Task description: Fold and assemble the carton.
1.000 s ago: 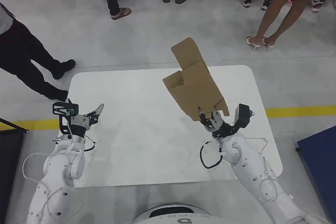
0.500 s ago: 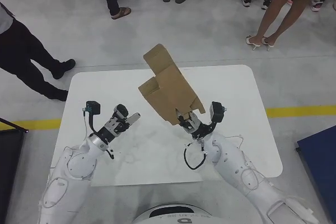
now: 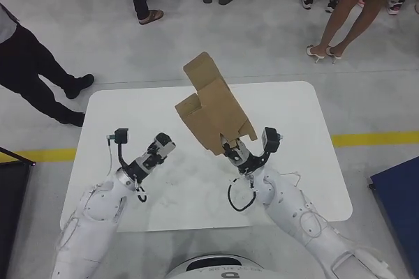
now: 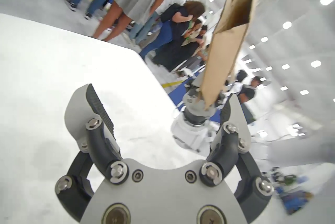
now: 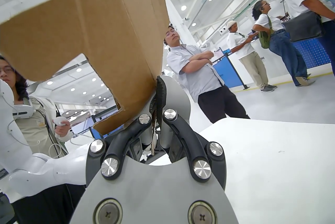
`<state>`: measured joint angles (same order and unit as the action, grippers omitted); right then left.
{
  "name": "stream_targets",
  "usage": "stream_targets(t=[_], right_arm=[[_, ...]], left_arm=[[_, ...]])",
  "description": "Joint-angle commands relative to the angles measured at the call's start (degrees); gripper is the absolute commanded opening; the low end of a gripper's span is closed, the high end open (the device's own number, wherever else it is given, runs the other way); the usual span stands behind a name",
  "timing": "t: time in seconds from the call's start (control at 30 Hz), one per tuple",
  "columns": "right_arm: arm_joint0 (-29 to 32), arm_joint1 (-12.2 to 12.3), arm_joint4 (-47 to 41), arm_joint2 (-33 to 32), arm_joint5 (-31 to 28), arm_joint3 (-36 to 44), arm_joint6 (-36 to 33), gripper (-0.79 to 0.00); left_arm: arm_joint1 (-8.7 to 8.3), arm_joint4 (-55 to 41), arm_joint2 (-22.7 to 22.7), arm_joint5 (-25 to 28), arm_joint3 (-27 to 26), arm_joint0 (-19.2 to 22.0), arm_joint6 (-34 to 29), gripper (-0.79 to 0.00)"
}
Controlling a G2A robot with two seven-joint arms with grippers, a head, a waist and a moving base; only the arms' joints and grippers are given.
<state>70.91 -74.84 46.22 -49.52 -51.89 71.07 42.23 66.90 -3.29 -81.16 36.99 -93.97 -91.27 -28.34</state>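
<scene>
The flat brown carton [image 3: 214, 103] stands tilted in the air above the middle of the white table [image 3: 300, 104], flaps pointing up and away. My right gripper [image 3: 234, 148] is shut on the carton's lower edge; in the right wrist view the carton [image 5: 86, 34] rises from between its fingers [image 5: 163, 94]. My left gripper [image 3: 162, 148] is open to the left of the carton, above the table with nothing in it. From the left wrist, its open fingers [image 4: 98, 107] frame the carton [image 4: 227, 52] edge-on, a short way ahead.
The white table has rounded corners, and its front edge [image 3: 195, 227] lies close to the arms. People stand on the grey floor beyond the far edge. A yellow floor line [image 3: 380, 138] runs to the right, and a blue object [image 3: 405, 192] sits at right.
My right gripper carried the carton leftward to the table's middle, then lowered it slightly. My left gripper swung in from the left edge toward the carton and stays open.
</scene>
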Motion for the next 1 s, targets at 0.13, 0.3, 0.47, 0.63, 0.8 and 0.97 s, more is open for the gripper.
stream_targets(t=[0.13, 0.3, 0.47, 0.63, 0.8, 0.97], right_arm=[[0.6, -0.8, -3.1, 1.0, -0.5, 0.6, -2.5, -0.785], [0.0, -1.7, -5.9, 2.5, -0.1, -0.2, -5.5, -0.785], [-0.3, -2.4, -7.5, 2.7, -0.2, -0.9, -6.8, -0.785], [0.1, -2.9, -9.9, 3.1, -1.2, -1.2, -8.8, -0.785], [-0.1, -3.4, -12.7, 3.5, -1.5, -1.6, -12.0, -0.785], [0.0, -3.8, -14.2, 3.1, -2.0, -1.6, -13.7, -0.785]], left_arm=[[-0.57, -25.6, -0.8, 0.5, 3.5, 2.6, -12.8, 0.000], [-0.53, -24.4, 1.4, 0.1, 5.2, 5.7, -17.1, -0.151], [-0.23, -20.4, 3.9, 1.2, 5.6, 7.2, -16.7, -0.385], [-0.04, -17.2, 5.2, 2.5, 5.5, 8.1, -15.0, -0.400], [0.09, -17.8, 6.2, 2.8, 5.6, 8.6, -14.5, -0.465], [0.03, -17.9, 6.6, 2.7, 6.0, 8.9, -14.9, -0.785]])
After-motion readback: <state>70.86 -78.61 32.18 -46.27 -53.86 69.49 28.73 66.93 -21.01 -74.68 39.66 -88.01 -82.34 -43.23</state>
